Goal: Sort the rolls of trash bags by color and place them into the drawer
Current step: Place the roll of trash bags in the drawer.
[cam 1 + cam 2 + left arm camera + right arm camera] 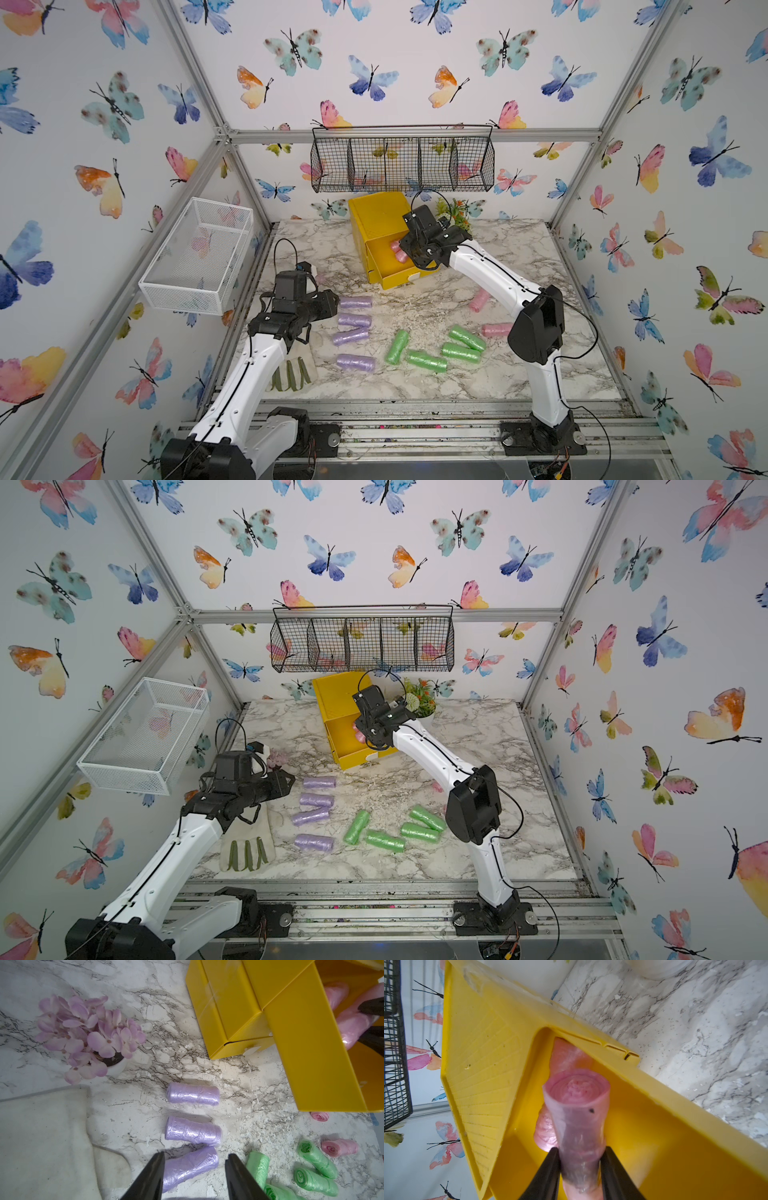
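The right pincer (pixel 579 1148) grips a pink roll (pixel 577 1093) between narrowly parted fingers. It holds the roll inside the pulled-out tray of the yellow drawer (pixel 376 216), far middle, beside a second pink roll (pixel 546 1130). The left pincer (pixel 195 1154) hangs partly open and empty above the purple rolls (pixel 354 320). Green rolls (pixel 426 359) and loose pink rolls (pixel 480 300) lie on the marble surface (pixel 498 374), enclosed by butterfly-papered walls (pixel 415 50).
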{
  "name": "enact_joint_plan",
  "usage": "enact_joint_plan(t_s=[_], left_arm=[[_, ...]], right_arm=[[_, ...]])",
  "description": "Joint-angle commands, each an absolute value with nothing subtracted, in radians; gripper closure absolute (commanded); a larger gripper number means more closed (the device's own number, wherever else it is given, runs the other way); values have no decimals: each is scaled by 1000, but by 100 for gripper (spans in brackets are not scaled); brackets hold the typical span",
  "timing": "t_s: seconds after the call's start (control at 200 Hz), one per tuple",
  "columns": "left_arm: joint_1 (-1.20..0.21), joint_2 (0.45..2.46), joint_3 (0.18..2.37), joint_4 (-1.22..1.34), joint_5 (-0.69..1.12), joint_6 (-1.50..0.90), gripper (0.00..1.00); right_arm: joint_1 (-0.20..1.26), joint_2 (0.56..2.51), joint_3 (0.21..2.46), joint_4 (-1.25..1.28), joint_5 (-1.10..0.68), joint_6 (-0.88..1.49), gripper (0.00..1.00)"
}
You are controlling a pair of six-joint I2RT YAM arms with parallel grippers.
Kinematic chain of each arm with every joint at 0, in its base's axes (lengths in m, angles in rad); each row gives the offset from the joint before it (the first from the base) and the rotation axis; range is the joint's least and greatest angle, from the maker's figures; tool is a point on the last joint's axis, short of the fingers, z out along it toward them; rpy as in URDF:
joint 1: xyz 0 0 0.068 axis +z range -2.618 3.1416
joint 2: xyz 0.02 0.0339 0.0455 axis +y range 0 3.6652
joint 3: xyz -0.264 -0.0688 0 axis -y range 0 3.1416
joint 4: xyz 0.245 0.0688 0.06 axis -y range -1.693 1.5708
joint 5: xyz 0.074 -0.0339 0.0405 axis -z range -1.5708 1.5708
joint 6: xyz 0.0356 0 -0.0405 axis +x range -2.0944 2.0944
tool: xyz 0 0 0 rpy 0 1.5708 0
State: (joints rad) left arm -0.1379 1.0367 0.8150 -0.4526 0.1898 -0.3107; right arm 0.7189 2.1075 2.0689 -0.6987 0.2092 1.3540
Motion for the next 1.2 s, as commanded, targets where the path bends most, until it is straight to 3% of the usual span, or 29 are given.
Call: enact_joint_plan(t_s=[0.0, 0.786, 1.076, 1.196], left_arm=[[-131, 1022, 807, -450, 200, -304, 48], [-121, 1019, 807, -451, 200, -304, 48], [-120, 1017, 807, -451, 186, -304, 48], [-120, 1016, 807, -451, 182, -304, 48]], right_arm=[[709, 2112, 2069, -706, 230, 1359, 62], [706, 2035, 2111, -671, 227, 1327, 58], [706, 1933, 2098, -646, 225, 1277, 58], [706, 1825, 1995, -597, 252, 1209, 58]])
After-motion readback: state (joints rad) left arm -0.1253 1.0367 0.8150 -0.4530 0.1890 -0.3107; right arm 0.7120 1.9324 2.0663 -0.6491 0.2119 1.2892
